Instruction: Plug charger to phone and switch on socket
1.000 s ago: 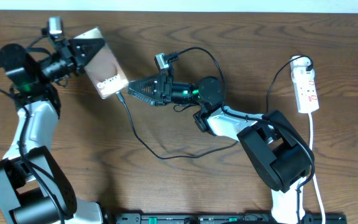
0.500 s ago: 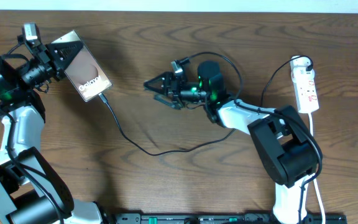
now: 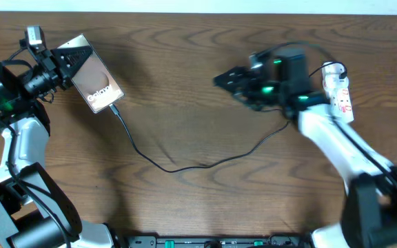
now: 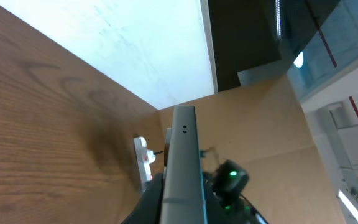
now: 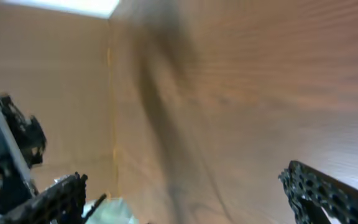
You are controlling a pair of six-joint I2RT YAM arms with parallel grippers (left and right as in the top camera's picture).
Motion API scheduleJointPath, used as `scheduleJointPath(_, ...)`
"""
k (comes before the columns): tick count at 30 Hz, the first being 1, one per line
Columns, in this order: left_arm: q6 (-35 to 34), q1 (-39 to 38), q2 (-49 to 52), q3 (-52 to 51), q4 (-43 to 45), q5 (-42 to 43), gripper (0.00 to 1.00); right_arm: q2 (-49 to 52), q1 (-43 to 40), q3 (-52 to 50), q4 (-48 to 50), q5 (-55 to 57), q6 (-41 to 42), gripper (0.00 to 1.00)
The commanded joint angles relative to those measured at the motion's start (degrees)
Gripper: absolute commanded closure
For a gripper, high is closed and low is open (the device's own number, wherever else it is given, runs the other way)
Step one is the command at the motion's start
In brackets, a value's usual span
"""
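Pointing its lower short edge toward the near right, the flat bronze-brown glossy smartphone with white lettering (image 3: pixel 96 83) is held in the air above the far left of the brown wooden table (image 3: pixel 185 48), its long axis running diagonally from far left to near right. The left gripper (image 3: pixel 67 60) is clenched on the phone's upper end; the left wrist view shows the phone edge-on as a grey strip. The long thin black charger cable (image 3: pixel 174 167) meets the phone's lower edge and loops across the wood toward the right. The right gripper (image 3: pixel 226 78), blurred, hangs just left of the small white plastic power strip with a red mark (image 3: pixel 341 96), spread wide and grasping nothing, its perforated black fingers (image 5: pixel 328 193) well apart.
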Motion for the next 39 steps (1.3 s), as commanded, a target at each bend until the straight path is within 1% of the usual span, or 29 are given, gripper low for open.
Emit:
scheduleJointPath(1, 0.3, 0.1, -0.8, 0.3, 0.3, 1.0, 0.92, -7.2, -6.9, 0.1, -4.0, 4.1, -8.5, 0.01)
scheduleJointPath(6, 0.4, 0.1, -0.8, 0.3, 0.3, 1.0, 0.92, -13.0, -16.4, 0.1, -12.3, 9.4, -13.6, 0.01)
scheduleJointPath(11, 0.9, 0.1, -0.8, 0.3, 0.3, 1.0, 0.93, -13.0, -25.9, 0.1, -20.3, 15.2, -19.6, 0.01)
scheduleJointPath(16, 1.0, 0.1, -0.8, 0.3, 0.3, 1.0, 0.93, -11.5, -33.3, 0.1, -22.1, 19.3, -23.9, 0.01)
scheduleJointPath(21, 1.0, 0.1, -0.8, 0.3, 0.3, 1.0, 0.93, -7.5, -38.2, 2.4, -23.1, 19.1, -28.2, 0.01)
scheduleJointPath(25, 1.0, 0.1, -0.8, 0.3, 0.3, 1.0, 0.92, 1.1, -40.3, 12.3, -32.5, 16.5, -35.3, 0.01)
scheduleJointPath(31, 1.0, 0.1, -0.8, 0.3, 0.3, 1.0, 0.93, 15.3, -40.2, 31.1, -48.1, 18.0, -44.9, 0.01)
scheduleJointPath(36, 1.0, 0.1, -0.8, 0.3, 0.3, 1.0, 0.93, 25.2, -40.2, 41.5, -55.8, 18.0, -48.3, 0.01)
scheduleJointPath(39, 1.0, 0.1, -0.8, 0.3, 0.3, 1.0, 0.92, 30.1, -40.2, 45.6, -58.0, 18.0, -49.4, 0.01)
